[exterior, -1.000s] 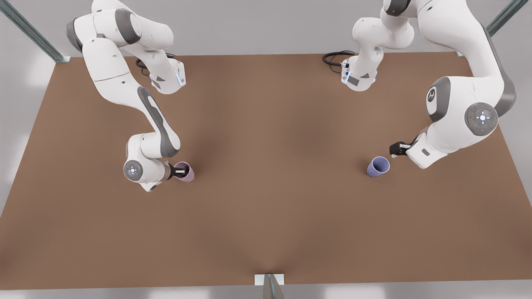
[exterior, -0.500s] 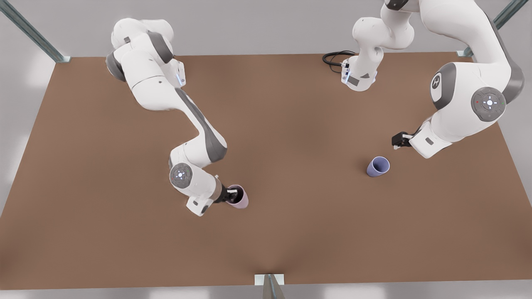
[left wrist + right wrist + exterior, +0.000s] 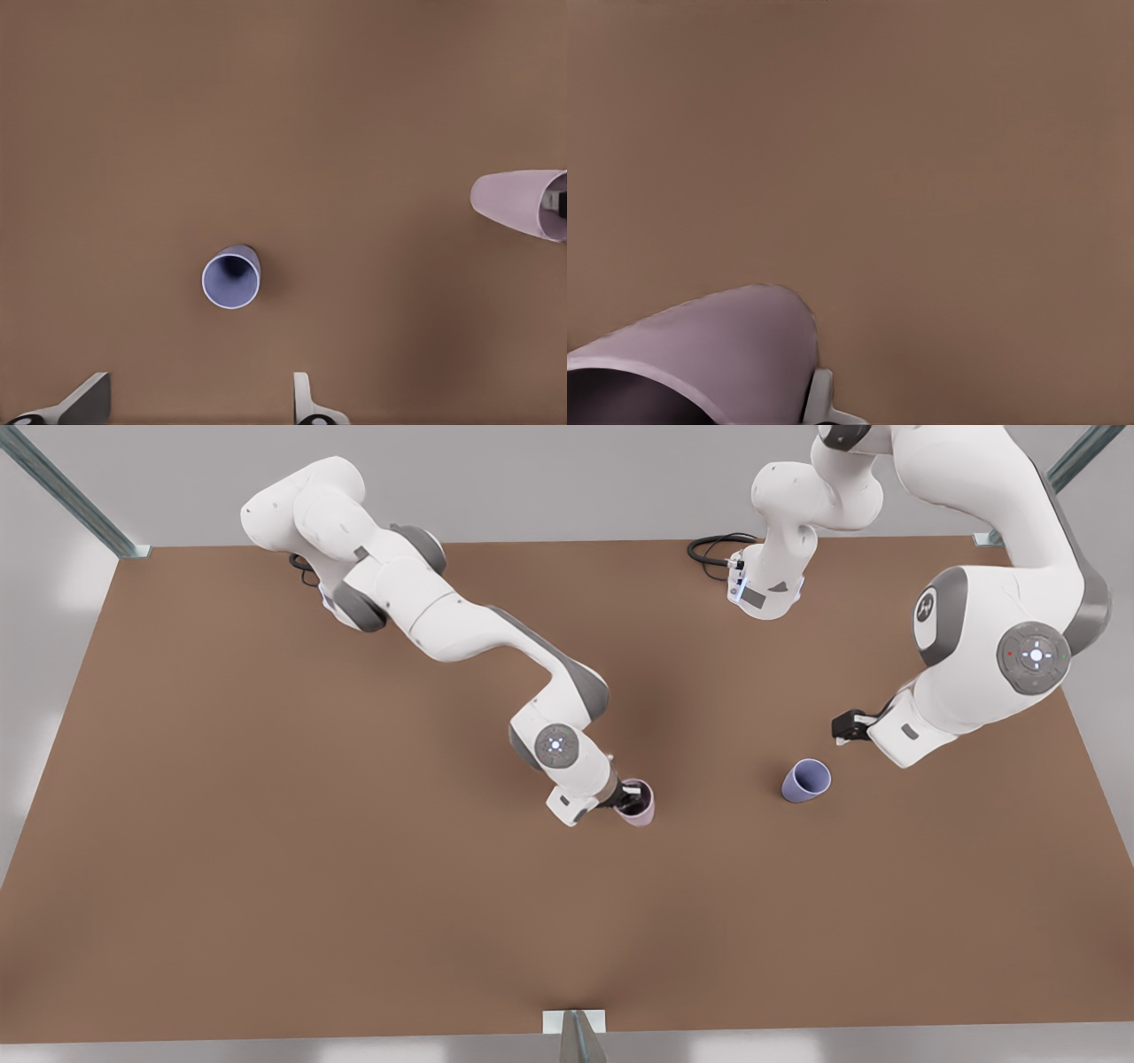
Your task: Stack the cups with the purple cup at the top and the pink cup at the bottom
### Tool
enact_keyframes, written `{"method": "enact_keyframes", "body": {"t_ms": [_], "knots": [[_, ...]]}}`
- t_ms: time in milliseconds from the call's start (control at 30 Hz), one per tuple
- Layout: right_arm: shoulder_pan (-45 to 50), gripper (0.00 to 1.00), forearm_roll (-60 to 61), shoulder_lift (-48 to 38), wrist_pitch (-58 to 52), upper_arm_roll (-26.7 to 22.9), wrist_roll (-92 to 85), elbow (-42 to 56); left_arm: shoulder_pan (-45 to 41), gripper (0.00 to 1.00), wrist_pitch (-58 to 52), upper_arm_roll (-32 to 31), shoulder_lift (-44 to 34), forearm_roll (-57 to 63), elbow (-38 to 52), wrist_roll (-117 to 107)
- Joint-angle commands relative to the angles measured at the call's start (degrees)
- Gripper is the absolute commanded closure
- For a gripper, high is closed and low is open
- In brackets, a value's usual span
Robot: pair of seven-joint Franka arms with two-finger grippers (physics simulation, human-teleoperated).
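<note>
The pink cup (image 3: 641, 807) hangs upright near the table's middle, my right gripper (image 3: 627, 797) shut on its rim with one finger in its dark inside. The right wrist view has the pink cup (image 3: 718, 354) close up, with a white fingertip (image 3: 819, 395) against its wall. The purple cup (image 3: 805, 780) stands upright on the table toward the front view's right. My left gripper (image 3: 842, 734) hovers above and just beyond it, open. In the left wrist view the purple cup (image 3: 231, 278) lies ahead of the spread left gripper (image 3: 197, 396), and the pink cup (image 3: 523, 204) shows farther off.
The brown table (image 3: 266, 868) spreads wide around both cups. A black cable (image 3: 713, 549) coils at the far edge by an arm base. Metal frame posts (image 3: 574, 1035) stand at the near edge and far corners.
My right gripper has carried the pink cup from the front view's left toward the middle, nearer the purple cup. The left gripper has drawn back slightly from the purple cup.
</note>
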Motion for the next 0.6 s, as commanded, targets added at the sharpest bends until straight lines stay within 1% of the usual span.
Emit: {"method": "enact_keyframes", "body": {"t_ms": [0,133,200,233,267,300,333,400,433,500,567], "knots": [[0.25,0.79,-0.26,0.40,4.94,-0.29,27.33,0.03,0.01,0.00,0.15,0.04,0.00,0.03,0.04,0.10],[1.57,0.79,-0.26,0.84,3.88,-0.37,27.86,-0.76,0.01,0.00,0.15,-0.05,0.18,0.03,-0.31,0.10],[1.92,0.79,-0.35,0.84,4.06,-0.46,28.12,-1.73,0.01,0.00,1.20,-0.14,0.18,-0.32,-2.24,0.10],[1.92,0.52,-0.26,1.19,4.06,-0.37,28.21,-2.00,0.01,0.00,3.83,-0.14,0.09,-0.32,-4.88,0.10],[1.92,0.36,-0.26,1.63,4.76,-0.37,28.47,-2.00,0.01,0.00,6.99,-0.14,0.18,-0.32,-7.07,0.19],[1.92,0.24,-0.26,1.80,5.11,-0.37,28.47,-2.08,0.01,0.00,10.51,-0.14,0.18,-0.32,-9.97,0.10],[2.71,0.00,-0.35,1.89,5.55,-0.46,28.56,-2.61,0.01,0.00,13.68,-0.31,0.53,-0.32,-12.61,0.10],[2.80,0.00,-0.35,2.07,5.90,-0.55,28.56,-2.61,0.09,0.00,19.92,-0.31,1.85,-0.32,-15.25,0.10],[2.71,0.00,-0.35,2.07,6.61,-0.55,28.56,-2.61,0.27,0.00,24.92,-0.22,1.85,-0.23,-18.94,0.10],[2.80,0.00,-0.35,2.07,7.22,-0.55,28.56,-2.61,0.71,0.00,28.36,-0.22,2.46,-0.23,-20.96,0.19],[3.15,0.00,-0.53,2.07,7.22,-0.64,28.56,-2.61,2.12,0.00,34.51,-0.05,2.02,-0.41,-28.25,0.19]]}}
